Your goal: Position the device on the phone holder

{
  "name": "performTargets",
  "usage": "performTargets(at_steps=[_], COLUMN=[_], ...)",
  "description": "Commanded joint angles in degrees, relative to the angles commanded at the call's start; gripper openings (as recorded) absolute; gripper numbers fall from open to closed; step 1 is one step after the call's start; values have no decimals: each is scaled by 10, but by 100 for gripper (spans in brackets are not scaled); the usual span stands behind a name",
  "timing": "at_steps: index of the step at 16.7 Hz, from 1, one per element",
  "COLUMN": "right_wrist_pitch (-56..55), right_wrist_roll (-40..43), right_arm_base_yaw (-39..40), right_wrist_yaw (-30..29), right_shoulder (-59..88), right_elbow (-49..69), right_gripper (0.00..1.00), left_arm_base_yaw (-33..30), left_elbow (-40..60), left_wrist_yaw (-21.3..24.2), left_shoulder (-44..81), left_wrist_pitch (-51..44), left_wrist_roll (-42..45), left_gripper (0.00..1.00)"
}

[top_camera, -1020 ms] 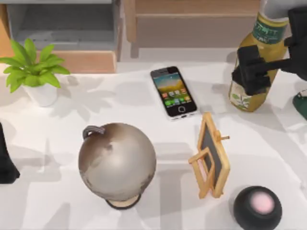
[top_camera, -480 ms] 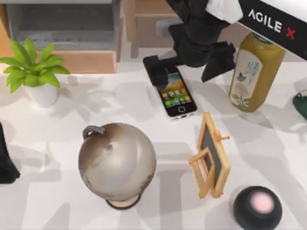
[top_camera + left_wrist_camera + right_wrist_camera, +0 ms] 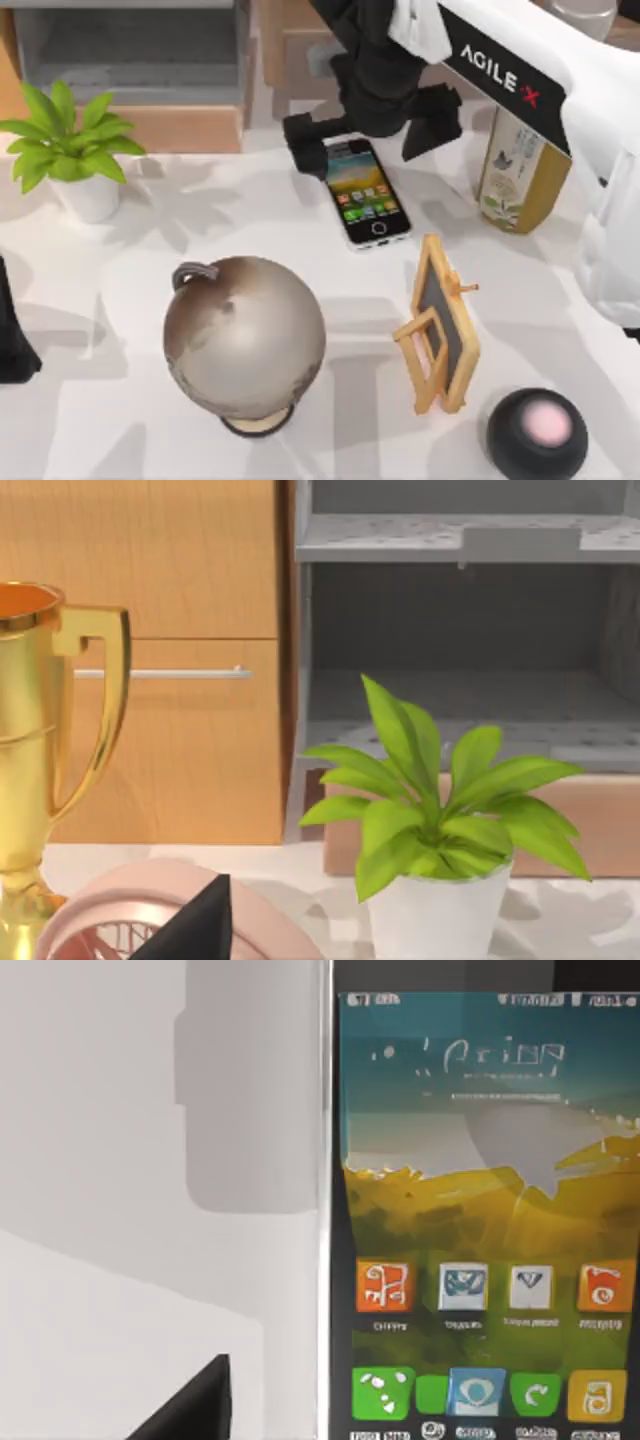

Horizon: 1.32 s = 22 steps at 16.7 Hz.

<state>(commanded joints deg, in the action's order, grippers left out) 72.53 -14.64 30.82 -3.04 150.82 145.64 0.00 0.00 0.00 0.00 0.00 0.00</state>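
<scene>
The right gripper (image 3: 368, 128) hangs with its fingers spread wide, one on each side of the far end of the phone (image 3: 364, 195). The phone lies flat on the white table (image 3: 120, 280), screen up, not held. Nearer than the gripper, past the phone, stands the little wooden holder (image 3: 442, 330), apart from the phone. A bottle (image 3: 517, 170) stands to the gripper's right. The left arm (image 3: 12, 335) is parked at the table's left edge, by a plant (image 3: 440, 820).
</scene>
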Motion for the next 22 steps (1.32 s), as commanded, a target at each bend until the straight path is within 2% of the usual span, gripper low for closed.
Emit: performTargets(at_steps=[6, 13, 18, 22], right_wrist_pitch=[-2, -98, -109, -109], right_wrist_roll=[0, 3, 3, 3], right_arm_base_yaw=[2, -3, -4, -4], right_wrist_yaw=[0, 0, 0, 0], right_shoulder=[1, 65, 73, 73], right_elbow=[-2, -32, -36, -36], right_gripper=[100, 100, 100, 70], left_arm_base_yaw=[0, 0, 0, 0], left_elbow=[0, 0, 0, 0], left_wrist_yaw=[0, 0, 0, 0], left_shoulder=[0, 0, 0, 0], left_wrist_pitch=[0, 0, 0, 0], left_wrist_roll=[0, 0, 0, 0], left_gripper=[100, 100, 100, 100])
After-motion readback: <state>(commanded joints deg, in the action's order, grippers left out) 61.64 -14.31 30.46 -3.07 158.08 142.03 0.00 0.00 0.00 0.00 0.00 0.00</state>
